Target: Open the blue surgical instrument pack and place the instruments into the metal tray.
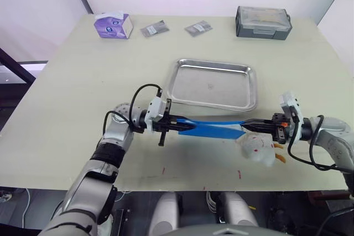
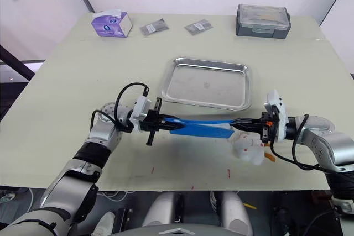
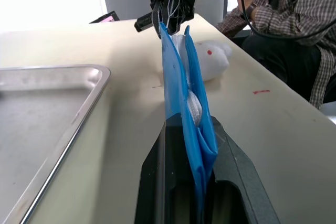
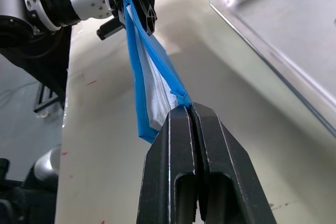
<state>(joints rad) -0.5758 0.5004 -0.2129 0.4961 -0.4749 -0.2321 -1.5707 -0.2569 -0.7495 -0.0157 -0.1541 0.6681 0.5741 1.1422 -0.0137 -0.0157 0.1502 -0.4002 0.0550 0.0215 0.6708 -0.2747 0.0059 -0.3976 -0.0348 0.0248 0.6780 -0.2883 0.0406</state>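
Both arms reach in low over the near part of the worktop [image 1: 66,81], forearms close to level and pointing toward each other, with the blue pack [image 1: 213,129] stretched between them just in front of the metal tray [image 1: 214,83].

The left gripper [image 1: 178,126] is clamped on the pack's left end: in the left wrist view its two black fingers [image 3: 163,182] press the folded blue sheet from both sides, and a bit of whitish lining shows between the blue layers. The left elbow is bent, and the wrist is turned so the fingers point to the robot's right.

The right gripper [image 1: 247,125] is pinched shut on the pack's right end. In the right wrist view its fingers [image 4: 181,166] meet with almost no gap, holding a corner of the blue material, and the pack runs taut from the grip across to the left gripper with white lining showing inside. The right forearm comes in from the robot's right side with the wrist pointing left.

The pack is held off the worktop, taut and edge-up. A white plush toy [image 1: 257,148] lies on the worktop under the right gripper.

The tray is empty. Along the far edge stand a purple tissue box [image 1: 113,25], two small packets [image 1: 154,29] and a grey lidded box [image 1: 263,22]. A person in a checked shirt [image 3: 294,19] sits beyond the worktop in the left wrist view.
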